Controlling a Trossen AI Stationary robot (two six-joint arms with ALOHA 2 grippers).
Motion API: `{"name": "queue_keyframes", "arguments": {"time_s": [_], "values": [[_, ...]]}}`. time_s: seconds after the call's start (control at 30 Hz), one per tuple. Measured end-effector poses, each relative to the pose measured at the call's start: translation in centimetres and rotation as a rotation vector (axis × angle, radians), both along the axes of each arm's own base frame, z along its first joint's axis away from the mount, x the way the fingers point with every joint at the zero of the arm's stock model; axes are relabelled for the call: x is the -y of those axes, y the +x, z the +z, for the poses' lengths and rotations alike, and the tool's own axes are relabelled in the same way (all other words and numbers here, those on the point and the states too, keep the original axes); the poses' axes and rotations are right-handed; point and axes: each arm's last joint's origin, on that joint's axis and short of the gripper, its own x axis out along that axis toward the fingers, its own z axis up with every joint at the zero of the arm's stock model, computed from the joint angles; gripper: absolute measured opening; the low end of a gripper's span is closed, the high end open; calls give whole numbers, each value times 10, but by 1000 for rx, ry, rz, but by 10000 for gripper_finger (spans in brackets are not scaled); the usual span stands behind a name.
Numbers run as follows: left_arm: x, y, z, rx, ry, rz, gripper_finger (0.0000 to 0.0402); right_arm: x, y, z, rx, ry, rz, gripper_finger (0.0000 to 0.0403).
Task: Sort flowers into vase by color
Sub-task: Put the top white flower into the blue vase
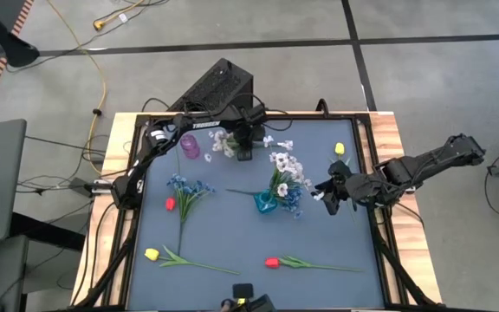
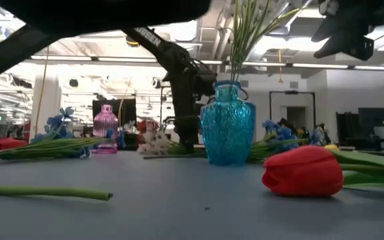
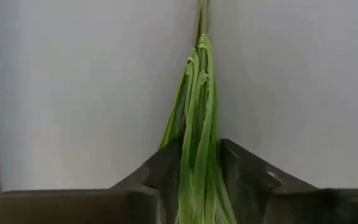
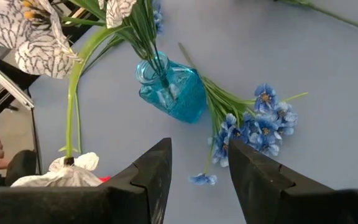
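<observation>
floor [image 1: 232,35]: grey, dark seams | yellow cable [image 1: 102,65] | ceiling lights [image 2: 325,65]

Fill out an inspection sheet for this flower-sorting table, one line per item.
Surface: grey mat on a wood-edged table.
Job's things: blue vase holding white flowers; pink vase with no flowers in it; blue sprig lying flat; another blue sprig lying beside the blue vase; red tulip and yellow tulip lying near the front edge.
Clutter: nothing seen.
End effectors: left end effector shut on a green stem near the back edge; right end effector open, to the right of the blue vase.
Cables: yellow cable on the floor.
Surroundings: concrete floor; workshop room behind.
</observation>
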Motion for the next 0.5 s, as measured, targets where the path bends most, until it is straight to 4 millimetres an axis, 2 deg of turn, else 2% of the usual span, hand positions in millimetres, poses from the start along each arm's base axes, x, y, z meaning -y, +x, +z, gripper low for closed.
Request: {"name": "queue_keyframes", "arguments": {"time_s": [0.13, 0.27, 0.5], "values": [[-1, -2, 1, -27, 32, 28, 20, 0, 0, 0, 6, 2, 0, 183], [3, -7, 13, -11, -27, 22, 8, -1, 2, 2, 26, 10, 1, 183], [27, -20, 69, 32, -52, -14, 3, -1, 1, 5, 55, 31, 28, 183]]}}
